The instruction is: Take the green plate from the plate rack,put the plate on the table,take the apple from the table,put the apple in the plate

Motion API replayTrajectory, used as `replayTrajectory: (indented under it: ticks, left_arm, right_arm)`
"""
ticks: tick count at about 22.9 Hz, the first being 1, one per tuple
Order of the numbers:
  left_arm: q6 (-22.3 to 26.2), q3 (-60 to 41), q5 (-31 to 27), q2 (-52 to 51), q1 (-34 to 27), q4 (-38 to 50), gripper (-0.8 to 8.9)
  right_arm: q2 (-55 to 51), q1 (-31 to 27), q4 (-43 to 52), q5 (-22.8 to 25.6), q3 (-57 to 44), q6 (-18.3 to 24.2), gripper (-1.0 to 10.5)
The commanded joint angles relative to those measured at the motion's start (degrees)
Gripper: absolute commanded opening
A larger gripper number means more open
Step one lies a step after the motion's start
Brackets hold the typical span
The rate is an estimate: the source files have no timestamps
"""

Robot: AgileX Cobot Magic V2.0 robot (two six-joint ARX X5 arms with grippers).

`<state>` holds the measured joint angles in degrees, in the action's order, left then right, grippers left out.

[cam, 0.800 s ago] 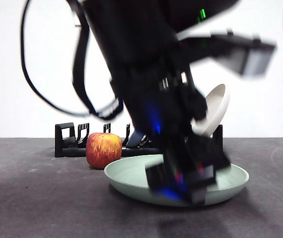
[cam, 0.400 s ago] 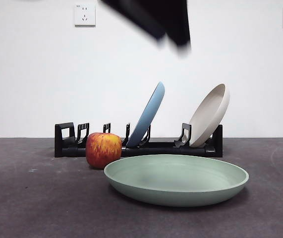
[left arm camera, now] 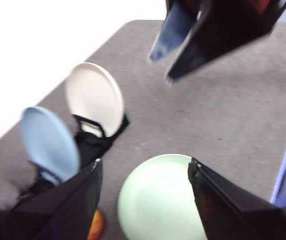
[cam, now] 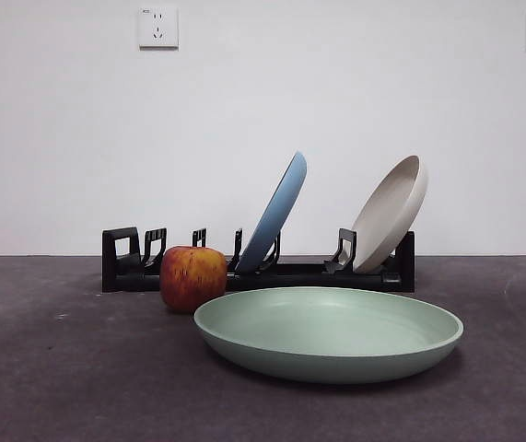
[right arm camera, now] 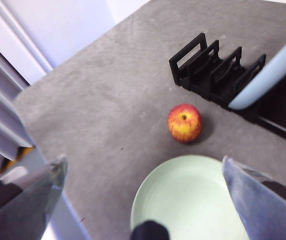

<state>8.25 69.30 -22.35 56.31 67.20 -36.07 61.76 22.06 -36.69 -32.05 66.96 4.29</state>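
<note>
Resting flat on the tabletop [cam: 51, 387], the green plate [cam: 328, 333] lies near the camera, out of the plate rack [cam: 259, 265], so the apple [cam: 193, 277] is the thing still to be handled. It stands on the tabletop just beyond the plate's left rim, in front of the rack's left part; whether it touches the plate cannot be told from the low front view.

The apple looks firm and fairly heavy for its size, with smooth, rather slippery skin that could bruise under a hard squeeze. Being round, it would likely roll if nudged from one side. A sensible hold is from above, with the jaws closing across its widest middle, clear of the stem dimple.

The front view shows no arm at all, only the light blue plate [cam: 274, 212] and the beige plate [cam: 391, 212] leaning in the rack. The wrist views supply what is missing: both look down from high up. The right claw [right arm camera: 143, 175] is wide open and empty, high above the plate's near side, and its view alone shows bare tabletop between apple and plate rim. The left claw [left arm camera: 145, 172] is only partly open and empty, high over the plate; its view catches only a sliver of the apple.
</note>
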Motion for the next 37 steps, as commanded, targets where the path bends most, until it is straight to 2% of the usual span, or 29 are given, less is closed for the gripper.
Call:
replayTrajectory:
  ticks: [1, 5, 10, 13, 16, 18, 22, 37]
  left_arm:
    - [-1.3, -0.2, -3.5, -1.6, 0.2, -2.4, 2.92]
    - [-2.8, -0.2, -9.3, -3.3, 0.2, -7.1, 2.92]
    - [-4.3, -0.2, -14.1, -4.6, 0.2, -13.5, 2.92]
    - [-4.6, -0.2, -15.3, -5.2, 0.2, -16.4, 2.92]
    - [-5.7, -0.2, -15.2, -6.1, 0.2, -18.7, 2.92]
    - [-5.8, -0.2, -15.2, -6.5, 0.2, -19.5, 2.92]
    - [-6.2, -0.2, -15.1, -6.7, 0.2, -20.0, 2.92]
    - [-7.2, -0.2, -15.1, -6.7, 0.2, -20.6, 2.83]
  right_arm:
    - [5.0, 5.4, 5.6, 4.7, -0.1, -1.5, 6.6]
    - [12.4, 11.4, 15.0, 12.5, 0.0, -2.8, 6.6]
    - [22.6, 15.3, 24.3, 17.2, 0.6, -4.7, 6.6]
    - [29.2, 16.3, 24.6, 18.8, 3.9, -4.7, 6.7]
    - [37.3, 16.6, 24.6, 19.5, 9.9, -4.6, 6.8]
    - [42.7, 16.6, 23.0, 20.5, 14.7, -4.4, 7.3]
    - [50.4, 16.6, 20.9, 21.6, 20.6, -4.2, 7.3]
    - [61.3, 16.5, 23.1, 21.8, 21.6, -4.3, 7.3]
